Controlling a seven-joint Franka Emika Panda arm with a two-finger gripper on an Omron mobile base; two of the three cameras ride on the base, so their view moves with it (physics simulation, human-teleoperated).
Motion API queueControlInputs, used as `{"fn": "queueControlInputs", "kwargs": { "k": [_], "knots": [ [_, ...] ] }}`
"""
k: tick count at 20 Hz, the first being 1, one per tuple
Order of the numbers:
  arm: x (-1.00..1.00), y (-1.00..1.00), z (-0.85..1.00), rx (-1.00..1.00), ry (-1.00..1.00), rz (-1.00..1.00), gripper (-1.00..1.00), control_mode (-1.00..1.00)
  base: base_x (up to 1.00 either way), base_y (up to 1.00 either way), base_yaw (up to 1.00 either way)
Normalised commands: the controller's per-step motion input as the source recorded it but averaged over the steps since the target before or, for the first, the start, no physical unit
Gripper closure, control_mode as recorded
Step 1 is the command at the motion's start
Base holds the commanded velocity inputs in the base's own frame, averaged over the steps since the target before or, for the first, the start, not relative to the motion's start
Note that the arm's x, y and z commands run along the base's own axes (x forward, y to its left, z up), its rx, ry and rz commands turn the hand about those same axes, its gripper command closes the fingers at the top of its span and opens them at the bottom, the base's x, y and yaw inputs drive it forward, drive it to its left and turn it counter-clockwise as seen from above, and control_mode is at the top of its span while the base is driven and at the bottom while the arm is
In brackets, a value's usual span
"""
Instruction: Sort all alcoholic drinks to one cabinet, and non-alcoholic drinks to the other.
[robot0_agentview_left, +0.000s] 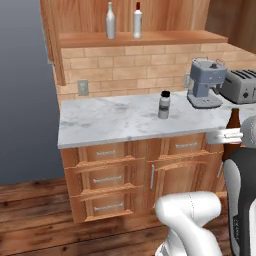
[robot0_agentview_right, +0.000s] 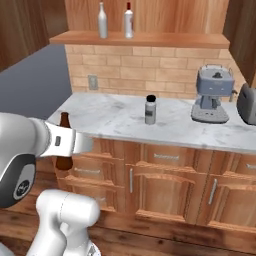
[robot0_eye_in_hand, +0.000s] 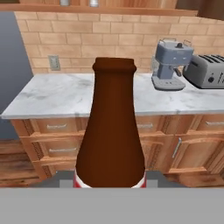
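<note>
Dead centre of hand view, gripper (robot0_eye_in_hand: 109, 186) clamps brown beer bottle (robot0_eye_in_hand: 110, 131) around its middle at 6 o'clock; likely rigid, slick, bottom-heavy, so grip stays below the taper.

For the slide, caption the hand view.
Brown bottle held upright in the end effector, facing the marble counter, coffee machine and toaster.
</note>
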Motion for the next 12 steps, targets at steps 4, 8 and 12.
{"fn": "queueControlInputs", "kwargs": {
  "k": [4,8,12],
  "knots": [
    [0.0,0.0,0.0,0.0,0.0,0.0,1.0,1.0,-0.5,-0.74,-0.02],
    [0.0,0.0,0.0,0.0,0.0,0.0,1.0,1.0,-0.15,-0.93,0.0],
    [0.0,0.0,0.0,0.0,0.0,0.0,1.0,1.0,-0.01,-0.89,0.0]
  ]
}}
